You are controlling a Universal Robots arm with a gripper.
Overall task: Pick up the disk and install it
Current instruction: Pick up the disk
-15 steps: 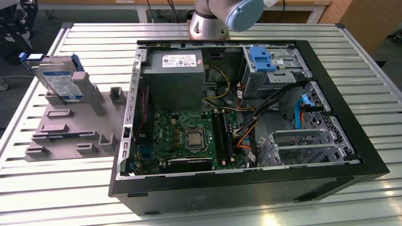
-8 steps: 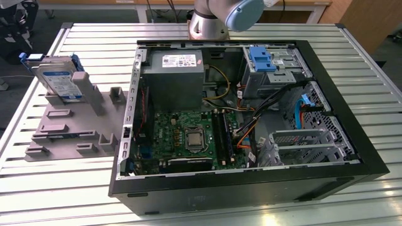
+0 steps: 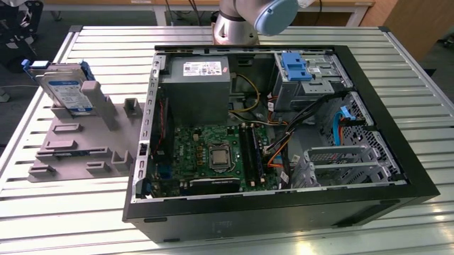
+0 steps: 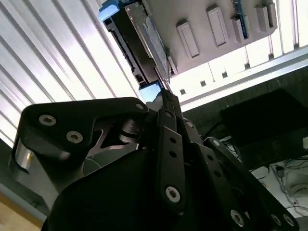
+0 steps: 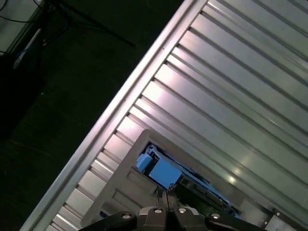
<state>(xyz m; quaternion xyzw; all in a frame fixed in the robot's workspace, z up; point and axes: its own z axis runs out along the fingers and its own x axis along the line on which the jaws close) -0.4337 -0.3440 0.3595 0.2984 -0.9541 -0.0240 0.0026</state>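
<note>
One silver-grey rectangular disk [image 3: 65, 91] with blue rails leans on edge in the grey plastic rack [image 3: 71, 154], exterior view's left, straight ahead of the black gripper [image 4: 166, 96], tips pinched together and empty, long axis running away.

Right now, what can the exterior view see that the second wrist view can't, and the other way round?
The exterior view adds the open computer case with its green motherboard, standing to the exterior view's right of the grey holder, and part of the arm behind the case. The second wrist view adds the gripper close up, its black links pointing towards the disk, plus dark floor with cables beyond the table edge. Shared: the disk leaning in the grey holder, ungrasped, on the slatted metal table.
</note>
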